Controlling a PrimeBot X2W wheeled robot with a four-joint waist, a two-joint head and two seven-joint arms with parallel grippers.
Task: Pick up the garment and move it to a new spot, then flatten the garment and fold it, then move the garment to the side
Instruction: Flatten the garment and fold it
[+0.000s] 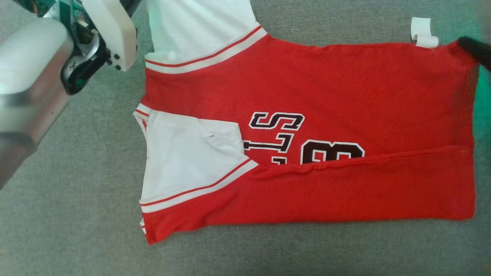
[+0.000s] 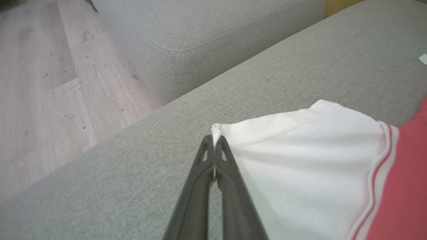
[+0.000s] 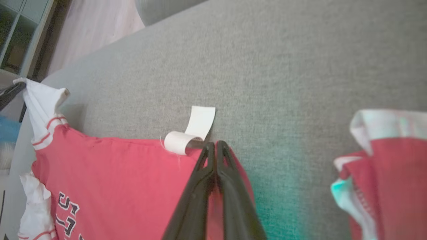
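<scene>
The garment [image 1: 345, 96], a red jersey with white sleeves and dark lettering, lies spread on the grey sofa seat [image 1: 76, 211]. Its near long edge is folded up over the lower part of the lettering. My left gripper [image 2: 214, 142] is shut on the corner of the far white sleeve [image 2: 300, 150]. My right gripper [image 3: 216, 148] is shut on the red hem corner, right beside a curled white label [image 3: 186, 136]. In the head view that gripper [image 1: 466, 44] shows as a dark finger at the garment's top right corner, and my left forearm [image 1: 30, 76] fills the upper left.
A second red and white cloth [image 3: 383, 173] lies on the seat to the right in the right wrist view. Another grey cushion [image 2: 200, 40] stands beyond the seat's edge, with pale wood floor [image 2: 40, 83] past it.
</scene>
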